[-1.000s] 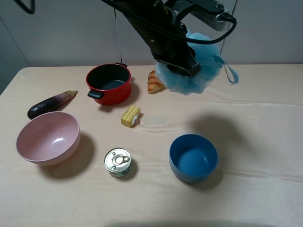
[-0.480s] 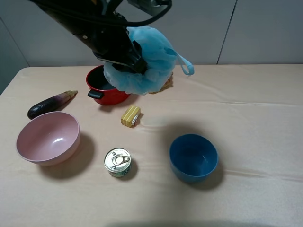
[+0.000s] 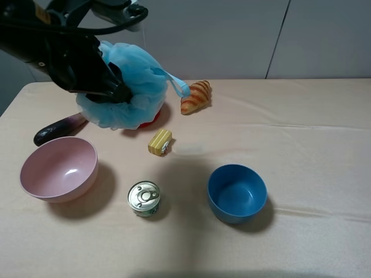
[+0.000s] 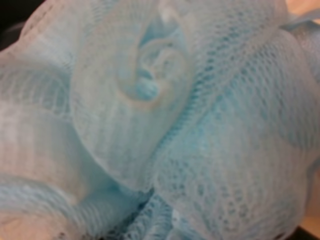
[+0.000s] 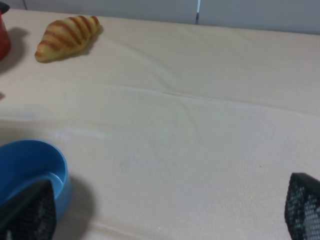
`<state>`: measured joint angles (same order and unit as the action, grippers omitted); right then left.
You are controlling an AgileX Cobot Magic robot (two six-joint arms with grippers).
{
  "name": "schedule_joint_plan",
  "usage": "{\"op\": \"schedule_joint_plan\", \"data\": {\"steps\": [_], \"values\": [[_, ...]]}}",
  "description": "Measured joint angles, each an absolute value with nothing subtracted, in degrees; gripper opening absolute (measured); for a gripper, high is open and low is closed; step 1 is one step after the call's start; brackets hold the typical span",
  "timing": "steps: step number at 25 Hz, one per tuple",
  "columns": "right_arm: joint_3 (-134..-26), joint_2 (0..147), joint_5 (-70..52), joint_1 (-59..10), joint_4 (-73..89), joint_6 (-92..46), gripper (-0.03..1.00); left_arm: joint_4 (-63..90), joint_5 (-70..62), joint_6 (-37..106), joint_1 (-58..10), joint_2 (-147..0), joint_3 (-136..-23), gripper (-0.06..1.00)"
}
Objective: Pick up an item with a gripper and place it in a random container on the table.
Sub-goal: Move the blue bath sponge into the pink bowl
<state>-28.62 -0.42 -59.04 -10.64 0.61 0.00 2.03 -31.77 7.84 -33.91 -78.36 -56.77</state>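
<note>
the left tool (image 3: 117, 92) is clamped on the light-blue bath pouf (image 3: 139, 78), holding it clear of the beige-clothed desk (image 3: 313, 145) at the far left side of the overhead view. the black arm reaches in from the upper left, and its dark fingers are sunk into the mesh, so the pouf bulges out beneath and to the right of the tool. the pouf's blue ribbon loop (image 3: 177, 86) sticks out on the side away from the tool, toward a croissant (image 3: 196, 96).

in the left wrist view the pouf (image 4: 200, 125) fills nearly the whole picture, pressed close to the camera, and the fingers themselves cannot be made out.

seen from above, the pouf covers most of a red pot (image 3: 152, 117), of which only a sliver shows at its lower right edge. an eggplant (image 3: 51, 132) lies just beside the pouf's lower left edge. the pale-pink bowl (image 3: 87, 174) sits nearer the camera, apart from the pouf, and holds nothing.

a small yellow block (image 3: 160, 142), a tin can (image 3: 144, 198) and a blue bowl (image 3: 236, 194) stand toward the middle of the desk.

the right tool (image 5: 165, 210) is out of the overhead view; in its wrist view the two dark fingertips (image 5: 301, 207) stand wide apart, holding nothing, above bare cloth near the blue bowl (image 5: 35, 162), with the croissant (image 5: 67, 37) farther off.
</note>
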Motion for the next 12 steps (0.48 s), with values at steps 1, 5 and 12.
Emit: {"op": "schedule_joint_plan", "data": {"steps": [1,5,12], "values": [[-28.6,-0.4,-59.0,-10.6,0.6,0.0,0.69,1.3,-31.8,6.8,-33.8,-77.7,-55.8,0.43],[-28.6,-0.4,-59.0,-10.6,0.6,0.0,0.69,-5.1,-32.1,-0.8,-33.6,-75.0,-51.2,0.42],[-28.6,-0.4,-59.0,-10.6,0.6,0.0,0.69,-13.8,-37.3,-10.8,-33.6,-74.2,-48.0,0.42]]}}
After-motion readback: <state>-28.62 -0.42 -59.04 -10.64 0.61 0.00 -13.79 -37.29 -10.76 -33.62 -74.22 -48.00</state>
